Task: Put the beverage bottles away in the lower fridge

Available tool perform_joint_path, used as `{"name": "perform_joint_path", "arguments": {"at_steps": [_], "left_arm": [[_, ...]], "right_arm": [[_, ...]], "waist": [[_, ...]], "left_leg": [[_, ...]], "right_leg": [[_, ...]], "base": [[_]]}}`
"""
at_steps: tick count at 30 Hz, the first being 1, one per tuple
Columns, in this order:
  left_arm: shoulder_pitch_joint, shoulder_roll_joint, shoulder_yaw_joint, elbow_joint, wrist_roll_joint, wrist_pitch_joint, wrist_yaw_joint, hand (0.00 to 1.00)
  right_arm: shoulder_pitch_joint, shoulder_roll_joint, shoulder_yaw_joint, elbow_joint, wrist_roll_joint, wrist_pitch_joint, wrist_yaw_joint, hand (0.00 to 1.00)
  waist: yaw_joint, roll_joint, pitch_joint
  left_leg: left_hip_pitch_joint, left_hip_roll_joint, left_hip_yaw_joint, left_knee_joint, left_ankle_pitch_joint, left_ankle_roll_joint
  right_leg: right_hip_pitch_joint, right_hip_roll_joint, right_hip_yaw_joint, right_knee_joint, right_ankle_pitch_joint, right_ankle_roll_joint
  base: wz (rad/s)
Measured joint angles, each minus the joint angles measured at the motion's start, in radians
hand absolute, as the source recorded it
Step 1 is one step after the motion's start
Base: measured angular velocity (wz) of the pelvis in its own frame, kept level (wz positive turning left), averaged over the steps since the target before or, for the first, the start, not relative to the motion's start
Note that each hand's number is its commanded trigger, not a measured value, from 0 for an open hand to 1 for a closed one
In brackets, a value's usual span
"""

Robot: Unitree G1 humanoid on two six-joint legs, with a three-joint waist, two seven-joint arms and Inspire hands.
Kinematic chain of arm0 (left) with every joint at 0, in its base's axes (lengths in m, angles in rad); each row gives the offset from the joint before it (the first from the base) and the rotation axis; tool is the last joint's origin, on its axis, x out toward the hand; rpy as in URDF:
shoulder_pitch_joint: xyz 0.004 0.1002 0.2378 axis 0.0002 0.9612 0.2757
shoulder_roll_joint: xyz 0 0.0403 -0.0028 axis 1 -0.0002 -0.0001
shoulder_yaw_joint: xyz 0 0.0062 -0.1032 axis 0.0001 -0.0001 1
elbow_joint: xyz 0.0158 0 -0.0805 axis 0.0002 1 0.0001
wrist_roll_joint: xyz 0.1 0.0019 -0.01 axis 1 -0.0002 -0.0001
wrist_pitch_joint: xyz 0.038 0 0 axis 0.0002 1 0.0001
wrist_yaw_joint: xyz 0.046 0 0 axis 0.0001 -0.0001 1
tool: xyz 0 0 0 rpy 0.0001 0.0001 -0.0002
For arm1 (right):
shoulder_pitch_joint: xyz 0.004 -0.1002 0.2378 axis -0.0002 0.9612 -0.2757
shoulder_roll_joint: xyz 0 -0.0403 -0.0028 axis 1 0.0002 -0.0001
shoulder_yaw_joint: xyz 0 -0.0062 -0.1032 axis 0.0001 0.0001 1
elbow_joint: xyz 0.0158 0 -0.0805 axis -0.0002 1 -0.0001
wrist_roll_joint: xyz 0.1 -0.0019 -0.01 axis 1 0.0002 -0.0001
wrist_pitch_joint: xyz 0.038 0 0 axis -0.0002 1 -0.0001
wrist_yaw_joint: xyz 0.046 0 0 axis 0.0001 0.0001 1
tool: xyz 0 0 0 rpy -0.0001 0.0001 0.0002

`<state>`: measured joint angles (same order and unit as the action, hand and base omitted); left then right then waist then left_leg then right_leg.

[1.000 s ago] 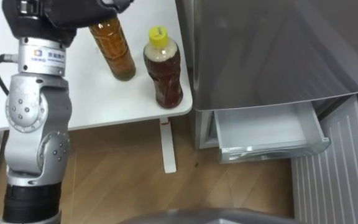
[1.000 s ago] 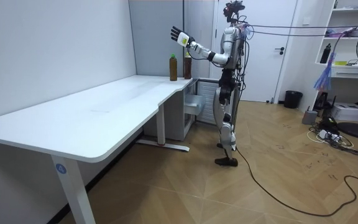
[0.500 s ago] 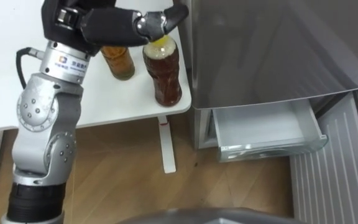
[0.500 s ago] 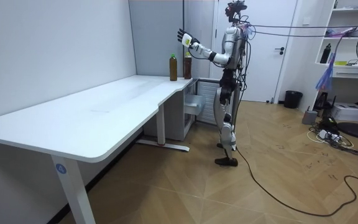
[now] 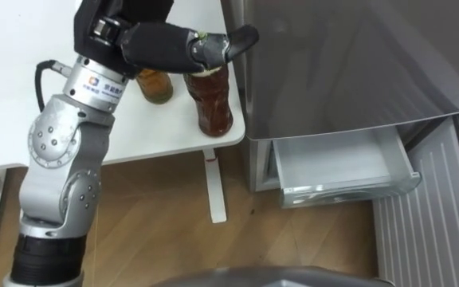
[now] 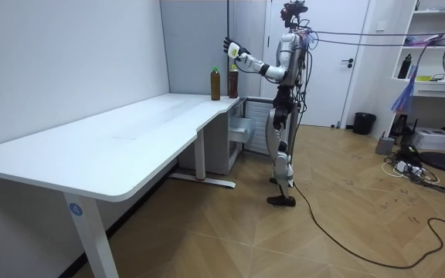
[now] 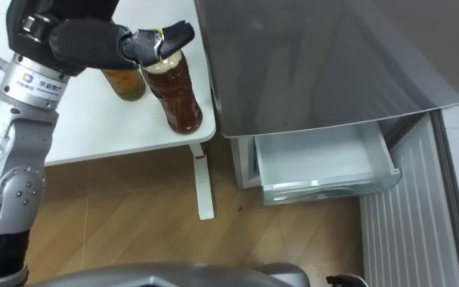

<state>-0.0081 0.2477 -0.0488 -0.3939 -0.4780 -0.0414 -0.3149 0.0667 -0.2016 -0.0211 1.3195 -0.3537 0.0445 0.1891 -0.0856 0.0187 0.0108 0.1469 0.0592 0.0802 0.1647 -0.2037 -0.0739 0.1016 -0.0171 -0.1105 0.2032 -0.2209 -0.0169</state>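
Our left hand [image 5: 174, 44] has slid right across the upper middle of the frame and now lies over the cap of the bottle [image 5: 213, 104], fingers stretched nearly straight and gripping nothing. That bottle and the second bottle [image 5: 156, 86] stand unmoved at the table's [image 5: 154, 131] corner, beside the fridge [image 5: 357, 64].

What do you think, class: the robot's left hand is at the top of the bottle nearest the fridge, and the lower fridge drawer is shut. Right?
One slip: the lower fridge drawer is open, as the left eye view shows. The left hand is indeed at the top of the bottle nearest the fridge.
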Motion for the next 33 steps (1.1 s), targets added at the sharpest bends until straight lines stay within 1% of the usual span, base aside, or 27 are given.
{"name": "perform_joint_path", "arguments": {"at_steps": [1,6,8,14,16,18,20,22,26,33], "left_arm": [[0.002,0.0,-0.003,0.001,0.0,0.001,-0.003,0.0],[0.034,0.0,-0.007,0.002,0.001,0.035,-0.029,0.0],[0.041,0.0,-0.007,0.002,0.001,0.04,-0.029,0.0],[0.051,0.0,-0.007,0.003,0.001,0.043,-0.028,0.0],[0.054,0.0,-0.007,0.02,0.001,0.043,-0.027,0.0],[0.055,0.002,-0.008,0.063,0.005,0.046,-0.019,0.0],[0.063,0.005,-0.008,0.083,0.01,0.057,-0.011,0.0],[0.075,0.008,-0.008,0.086,0.013,0.064,-0.001,0.0],[0.087,0.01,-0.008,0.086,0.02,0.066,0.0,0.0],[0.092,0.01,-0.008,0.086,0.039,0.066,0.003,0.0]], "right_arm": [[0.0,0.0,0.0,0.0,0.0,0.0,-0.001,0.0],[0.003,0.0,0.0,0.001,0.002,0.002,-0.003,0.0],[0.003,0.0,0.0,0.0,0.002,0.001,-0.004,0.0],[0.002,0.0,0.0,0.001,0.002,0.002,-0.006,0.0],[0.002,0.0,0.003,0.001,0.002,0.009,-0.015,0.0],[-0.001,0.0,0.024,0.001,0.001,0.018,-0.026,0.0],[0.0,0.0,0.035,0.001,0.001,0.022,-0.027,0.0],[0.0,0.0,0.041,0.001,0.0,0.022,-0.027,0.0],[0.0,-0.001,0.041,0.006,0.0,0.023,-0.026,0.0],[0.0,-0.001,0.046,0.013,0.001,0.022,-0.023,0.0]], "waist": [[0.0,0.0,0.0002],[0.002,0.0,0.0],[0.002,0.0,0.0],[0.003,0.0,-0.0004],[0.005,0.001,-0.0011],[0.006,0.002,-0.0017],[0.007,0.002,-0.0019],[0.008,0.004,-0.003],[0.01,0.007,-0.0086],[0.011,0.007,-0.0084]], "left_leg": [[0.001,0.0,0.0,0.0,0.0,0.0],[0.001,0.0,0.0,0.0,0.0,0.0],[0.001,0.0,0.0,0.0,0.0,0.0],[0.001,0.001,0.0,0.0,0.0,0.0],[0.002,0.001,0.0,0.0,0.0,0.0],[0.002,0.001,0.0,0.0,0.0,0.0],[0.0,0.001,0.001,0.0,0.0,0.0],[-0.003,0.001,0.002,0.0,0.0,0.0],[-0.007,0.001,0.002,0.0,0.0,0.0],[-0.004,0.001,0.003,0.0,0.0,0.0]], "right_leg": [[0.0,0.0,0.0,0.0,0.0,0.0],[0.0,0.0,-0.002,0.001,0.0,0.0],[0.0,0.0,-0.002,0.001,0.0,0.0],[0.001,0.0,-0.003,0.002,0.0,0.0],[0.002,0.0,-0.003,0.002,0.0,0.0],[0.002,0.0,-0.004,0.002,0.0,0.0],[0.001,0.0,-0.004,0.002,0.0,0.0],[-0.003,0.0,-0.004,0.002,0.0,0.0],[-0.007,0.001,-0.004,0.002,0.0,0.0],[-0.004,0.001,-0.003,0.002,0.0,0.0]], "base": [[0.0],[0.0],[0.0],[0.0],[0.0],[0.0],[0.0],[0.0],[0.0],[0.0]]}}
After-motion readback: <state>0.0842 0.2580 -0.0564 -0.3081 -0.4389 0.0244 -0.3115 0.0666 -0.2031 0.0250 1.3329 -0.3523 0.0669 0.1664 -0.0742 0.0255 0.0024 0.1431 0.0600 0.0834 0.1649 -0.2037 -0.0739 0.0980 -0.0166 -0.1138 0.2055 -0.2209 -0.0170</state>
